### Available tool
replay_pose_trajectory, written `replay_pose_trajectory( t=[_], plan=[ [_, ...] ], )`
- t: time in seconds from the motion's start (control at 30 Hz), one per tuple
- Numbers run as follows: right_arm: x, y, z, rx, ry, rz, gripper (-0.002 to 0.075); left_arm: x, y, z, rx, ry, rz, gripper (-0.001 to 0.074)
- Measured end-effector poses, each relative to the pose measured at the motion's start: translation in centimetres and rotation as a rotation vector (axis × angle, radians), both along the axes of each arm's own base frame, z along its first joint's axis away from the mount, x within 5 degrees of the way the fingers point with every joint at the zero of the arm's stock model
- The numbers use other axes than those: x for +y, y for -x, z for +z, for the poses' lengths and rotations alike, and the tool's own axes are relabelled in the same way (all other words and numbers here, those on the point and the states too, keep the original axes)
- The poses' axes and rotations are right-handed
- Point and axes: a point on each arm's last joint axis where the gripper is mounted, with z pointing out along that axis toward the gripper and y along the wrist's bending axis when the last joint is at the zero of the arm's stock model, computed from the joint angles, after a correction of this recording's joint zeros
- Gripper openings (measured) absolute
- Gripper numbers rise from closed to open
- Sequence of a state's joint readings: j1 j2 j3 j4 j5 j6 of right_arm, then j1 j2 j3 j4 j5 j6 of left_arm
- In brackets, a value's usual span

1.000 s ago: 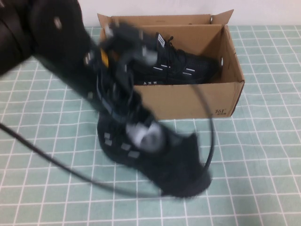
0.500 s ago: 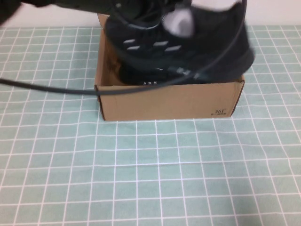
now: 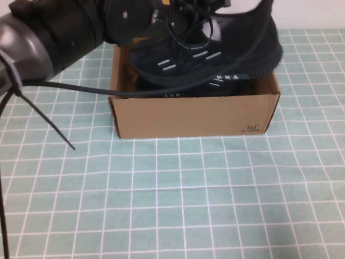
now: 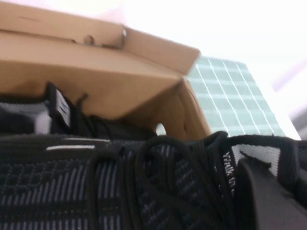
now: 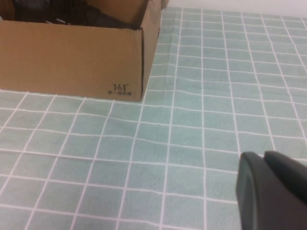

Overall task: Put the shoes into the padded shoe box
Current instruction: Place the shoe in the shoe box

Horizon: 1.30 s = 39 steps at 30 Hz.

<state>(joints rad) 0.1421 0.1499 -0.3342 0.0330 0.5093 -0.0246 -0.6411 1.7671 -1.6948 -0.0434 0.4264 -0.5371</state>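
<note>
Left tool point(image 3: 180, 11) grips shoe point(image 3: 210, 54) above checked tablecloth point(image 3: 215, 199)

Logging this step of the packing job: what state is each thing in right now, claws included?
Plain brown corrugated cardboard shoe box: open, flaps up, upright on the checked cloth.
Black knit lace-up sneaker in the box: lying inside, mostly hidden.
Second black knit sneaker: held up over the box opening, not yet set down.
Left claw: shut on the second sneaker, above the box.
Right claw: shut, empty, over the cloth away from the box.
</note>
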Motion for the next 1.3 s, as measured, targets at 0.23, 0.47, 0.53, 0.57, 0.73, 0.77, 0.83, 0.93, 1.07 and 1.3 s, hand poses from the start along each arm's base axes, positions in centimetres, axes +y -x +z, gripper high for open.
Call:
replay_pose_trajectory(
  t=[0.23, 0.47, 0.53, 0.57, 0.73, 0.77, 0.83, 0.93, 1.07, 1.3],
  plan=[
    [0.0, 0.0, 0.0, 0.000, 0.002, -0.001, -0.0008, 0.4, -1.8, -1.4, 0.005, 0.014, 0.054, 0.0001],
    [0.0, 0.0, 0.0, 0.000, 0.002, -0.001, -0.0008, -0.5, -3.3, -4.6, 0.082, 0.032, 0.088, 0.0001],
    [0.0, 0.0, 0.0, 0.000, 0.003, -0.001, -0.0008, -0.8, -3.7, -5.6, 0.109, 0.031, 0.093, 0.0001],
    [0.0, 0.0, 0.0, 0.000, 0.003, -0.001, -0.0008, -0.9, -3.8, -5.9, 0.122, 0.035, 0.095, 0.0001],
    [0.0, 0.0, 0.0, 0.000, 0.003, -0.001, -0.0008, -1.2, -4.2, -7.1, 0.151, 0.031, 0.099, 0.0001],
    [0.0, 0.0, 0.0, 0.000, 0.003, -0.001, -0.0008, -1.2, -4.2, -7.1, 0.154, 0.028, 0.099, 0.0001],
    [0.0, 0.0, 0.0, -0.001, 0.005, -0.001, -0.0008, -1.2, -4.1, -7.2, 0.159, 0.024, 0.100, 0.0001],
    [0.0, 0.0, 0.0, -0.001, 0.005, -0.001, -0.0008, -1.1, -4.1, -7.3, 0.173, 0.012, 0.099, 0.0001],
    [0.0, 0.0, 0.0, -0.001, 0.006, -0.001, -0.0008, -1.1, -4.0, -7.5, 0.194, -0.005, 0.100, 0.0001],
    [0.0, 0.0, 0.0, -0.001, 0.006, -0.001, -0.0008, -1.2, -4.1, -8.8, 0.242, -0.048, 0.100, 0.0001]
  ],
)
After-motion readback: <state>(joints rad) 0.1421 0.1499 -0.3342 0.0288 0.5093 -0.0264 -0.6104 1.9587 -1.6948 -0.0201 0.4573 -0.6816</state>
